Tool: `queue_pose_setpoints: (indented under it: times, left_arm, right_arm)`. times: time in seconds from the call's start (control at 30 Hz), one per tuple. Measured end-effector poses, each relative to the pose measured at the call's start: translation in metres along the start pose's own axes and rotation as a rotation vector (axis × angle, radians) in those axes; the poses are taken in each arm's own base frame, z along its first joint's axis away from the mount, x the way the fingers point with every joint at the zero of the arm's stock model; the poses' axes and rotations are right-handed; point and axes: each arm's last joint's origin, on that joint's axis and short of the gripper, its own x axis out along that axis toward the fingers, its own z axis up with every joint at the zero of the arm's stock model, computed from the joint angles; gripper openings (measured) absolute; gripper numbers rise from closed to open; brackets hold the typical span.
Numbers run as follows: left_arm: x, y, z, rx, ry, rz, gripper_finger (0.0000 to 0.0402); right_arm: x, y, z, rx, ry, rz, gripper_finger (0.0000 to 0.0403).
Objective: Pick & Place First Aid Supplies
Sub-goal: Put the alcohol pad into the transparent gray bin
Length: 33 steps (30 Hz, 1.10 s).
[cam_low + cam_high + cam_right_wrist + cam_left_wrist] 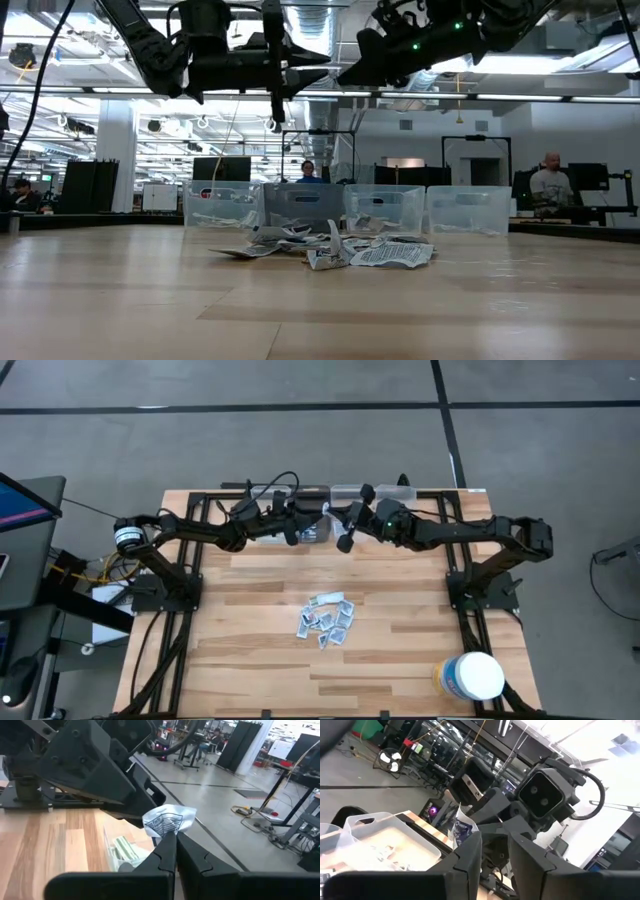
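Observation:
The first aid supplies, small white packets with blue or dark print, lie in a loose pile point(328, 620) at the table's middle, also seen in the low view point(335, 250). My right gripper point(172, 836) hangs high at the far side, shut on one crumpled white packet point(167, 820). The same packet point(462, 830) shows in the left wrist view just beyond my left fingers. My left gripper point(496, 840) faces it at the same height, open, with nothing between its fingers. In the high view the two grippers point(293, 530) point(346, 538) nearly meet above the far bins. My right gripper pinches the packet's lower edge point(165, 831) between its two fingertips. The fingers lie about level and come from the table's right. The packet stands up past the fingertips, crumpled, lifted well clear of the table and the bins.
Several clear plastic bins point(300, 205) stand in a row along the far edge; one below my left gripper point(385, 840) holds packets. A large white round tub with a yellow label point(472, 676) stands at the near right corner. People sit in the room behind.

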Motion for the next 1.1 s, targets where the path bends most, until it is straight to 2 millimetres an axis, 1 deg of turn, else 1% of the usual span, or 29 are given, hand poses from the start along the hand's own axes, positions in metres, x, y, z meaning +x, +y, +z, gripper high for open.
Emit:
queue_pose_setpoints:
  times: [0.33,0.5,0.6,0.7,0.73,0.83,1.0,1.1]
  left_arm:
    - [0.0,0.0,0.0,-0.003,-0.006,0.008,0.0097]
    - [0.0,0.001,0.0,0.0,-0.014,0.023,0.0093]
    - [0.0,0.001,0.0,0.019,-0.015,0.024,0.0071]
    - [0.0,0.001,0.0,0.048,-0.01,0.025,0.0025]
    - [0.0,0.001,0.0,0.05,-0.009,0.024,0.0014]
    - [0.0,0.001,0.0,0.064,-0.009,0.025,0.001]
    - [0.0,0.001,0.0,0.107,-0.01,0.029,0.0008]
    - [0.0,0.003,0.001,0.144,-0.028,0.064,0.0008]
  right_arm:
    - [-0.001,0.009,0.014,0.004,-0.043,0.026,0.0001]
    - [-0.002,0.011,0.014,0.0,-0.032,0.036,0.0001]
    - [-0.002,0.011,0.012,-0.003,-0.021,0.038,0.0001]
    - [-0.002,0.012,0.012,-0.005,-0.014,0.039,0.0005]
    - [-0.002,0.012,0.012,-0.005,-0.014,0.04,0.001]
    - [-0.002,0.011,0.011,-0.012,-0.008,0.041,0.0035]
    - [-0.002,0.012,0.01,-0.061,0.006,0.042,0.0096]
    - [-0.001,0.011,0.006,-0.071,0.053,0.014,0.0137]
